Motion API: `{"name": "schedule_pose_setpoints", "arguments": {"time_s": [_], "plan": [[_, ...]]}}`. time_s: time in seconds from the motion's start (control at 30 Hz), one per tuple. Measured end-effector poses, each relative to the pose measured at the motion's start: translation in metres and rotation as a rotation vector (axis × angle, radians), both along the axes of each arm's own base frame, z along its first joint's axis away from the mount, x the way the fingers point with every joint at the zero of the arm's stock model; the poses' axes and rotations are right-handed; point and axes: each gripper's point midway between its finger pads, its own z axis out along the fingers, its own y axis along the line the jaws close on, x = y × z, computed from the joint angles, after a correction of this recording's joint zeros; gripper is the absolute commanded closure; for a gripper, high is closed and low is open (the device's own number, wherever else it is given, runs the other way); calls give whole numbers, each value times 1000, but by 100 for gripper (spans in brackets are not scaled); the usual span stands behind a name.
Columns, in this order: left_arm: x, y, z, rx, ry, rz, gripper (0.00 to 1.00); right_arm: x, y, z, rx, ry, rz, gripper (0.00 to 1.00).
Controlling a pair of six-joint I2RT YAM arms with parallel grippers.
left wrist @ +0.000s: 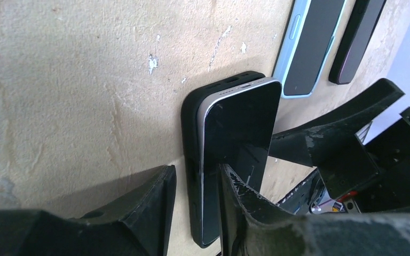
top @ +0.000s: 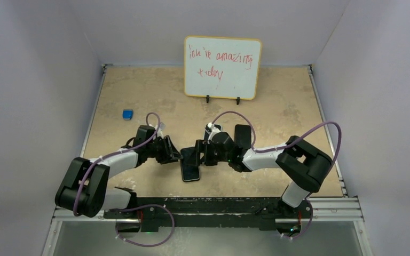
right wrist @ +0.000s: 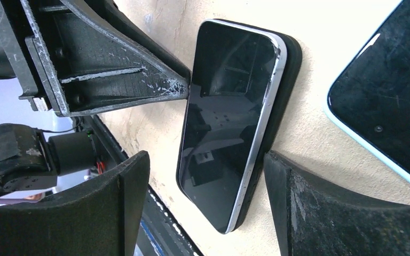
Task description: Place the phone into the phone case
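phone (right wrist: 224, 122) lies on the table (left wrist: 75, 96) at about 6 o'clock from the whiteboard (top: 222, 66), between both wrists. It sits on the phone case (right wrist: 292, 58), here the black shell under it, and isn't seated: the silver rim rides proud along one long side and the shell's lip shows beyond it. A light-blue shell (left wrist: 309, 42) and another dark slab (left wrist: 359, 40) lie apart at 1 o'clock in the left wrist view. The blue one looks occupied already, so I read the black pair as the job. Step in hand, my call: press the proud edge home. I'd pin the shell so it can't skate, push straight down on the high side at a corner first, then walk along the edge. No sideways shove, or the glass may slip out of the low lip. The left gripper (left wrist: 197, 176) comes in low at the phone's 10 o'clock in the top view, jaws apart astride only the near long edge. A sliver of table shows beside the shell, so it's not clamped. One finger (right wrist: 139, 80) touches the long edge opposite the proud one. The right gripper (right wrist: 205, 160) reaches in from 2 o'clock, jaws spread wide either side of the pair, gripping nothing.
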Motion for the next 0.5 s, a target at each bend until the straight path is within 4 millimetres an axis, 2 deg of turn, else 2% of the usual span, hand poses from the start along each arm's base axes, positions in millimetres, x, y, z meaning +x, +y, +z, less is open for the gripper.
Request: {"name": "schedule_pose_setpoints", "arguments": {"time_s": [0.2,0.5], "plan": [[-1,-4,-1,-29,0,-3,69,-1,1,-1,66,30,-37,21],[-2,2,-3,16,21,-5,74,3,3,-4,41,33,-97,16]]}}
